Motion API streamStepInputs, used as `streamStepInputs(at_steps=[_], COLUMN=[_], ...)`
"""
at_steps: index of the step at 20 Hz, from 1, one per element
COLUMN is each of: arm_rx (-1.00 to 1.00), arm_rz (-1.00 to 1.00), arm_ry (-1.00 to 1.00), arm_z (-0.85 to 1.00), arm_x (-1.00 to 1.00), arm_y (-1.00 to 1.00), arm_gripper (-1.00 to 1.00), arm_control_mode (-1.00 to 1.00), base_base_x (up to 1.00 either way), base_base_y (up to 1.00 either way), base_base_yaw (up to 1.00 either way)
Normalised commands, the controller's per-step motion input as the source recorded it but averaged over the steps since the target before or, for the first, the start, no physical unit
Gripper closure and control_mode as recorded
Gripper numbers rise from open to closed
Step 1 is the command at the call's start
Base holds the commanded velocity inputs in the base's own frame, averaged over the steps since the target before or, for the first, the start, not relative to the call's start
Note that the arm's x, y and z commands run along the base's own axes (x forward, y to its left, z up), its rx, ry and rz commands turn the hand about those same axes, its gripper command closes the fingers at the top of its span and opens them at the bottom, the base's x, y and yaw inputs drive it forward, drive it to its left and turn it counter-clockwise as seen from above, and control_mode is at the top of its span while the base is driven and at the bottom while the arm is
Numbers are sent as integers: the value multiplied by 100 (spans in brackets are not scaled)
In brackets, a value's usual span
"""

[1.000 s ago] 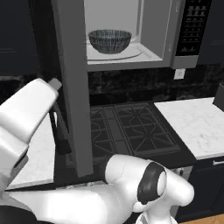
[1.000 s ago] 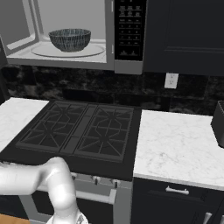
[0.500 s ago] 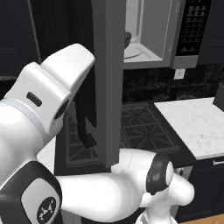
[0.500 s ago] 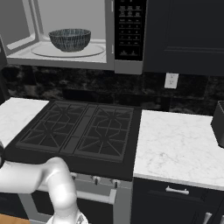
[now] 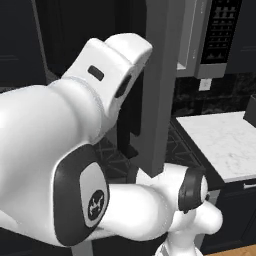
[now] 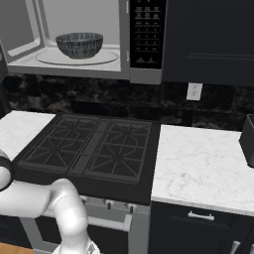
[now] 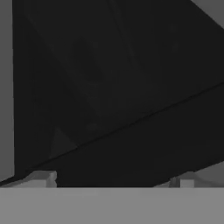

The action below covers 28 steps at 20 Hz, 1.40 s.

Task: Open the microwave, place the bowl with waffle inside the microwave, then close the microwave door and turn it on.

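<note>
The microwave (image 6: 74, 69) stands open above the stove, and the bowl (image 6: 79, 44) sits on its glass turntable (image 6: 106, 58). The waffle is hidden below the bowl's rim. In the left base view the microwave door (image 5: 161, 85) shows edge-on as a grey upright slab, with its dark handle (image 5: 129, 135) on the side facing my arm. My white hand (image 5: 112, 62) is pressed close against that side. In the hand view my gripper (image 7: 116, 180) is open, its fingertips (image 7: 44, 178) wide apart, with the door's dark panel (image 7: 113, 87) right in front and nothing between them.
The keypad strip (image 6: 146, 32) runs down the microwave's right side. Below lies a black stove (image 6: 94, 149), with marble counter (image 6: 203, 168) to its right and a dark appliance (image 6: 248, 141) at the far right edge. A wall outlet (image 6: 194, 91) sits on the backsplash.
The microwave door has swung further toward shut, now hiding the bowl in the left base view. My arm has followed it inward and looms larger there. The bowl has not moved.
</note>
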Motion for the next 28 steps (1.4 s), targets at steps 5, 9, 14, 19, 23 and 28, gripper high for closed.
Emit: streamStepInputs(at_steps=[5, 9, 14, 19, 23, 28], arm_rx=[-10, -10, -3, 0, 0, 0], arm_rz=[-2, -1, -2, -1, 0, 0], arm_ry=[72, 61, 35, -6, -10, -1], arm_z=[-1, -6, -50, -65, -50, -5], arm_x=[86, 97, 100, 100, 100, 86], arm_y=[0, 0, 0, 0, 0, 0], arm_gripper=[-100, -100, -100, -100, -100, -100], arm_control_mode=[-100, -100, -100, -100, -100, -100], base_base_x=[0, 0, 0, 0, 0, 0], base_base_y=[0, 0, 0, 0, 0, 0], base_base_yaw=[0, 0, 0, 0, 0, 0])
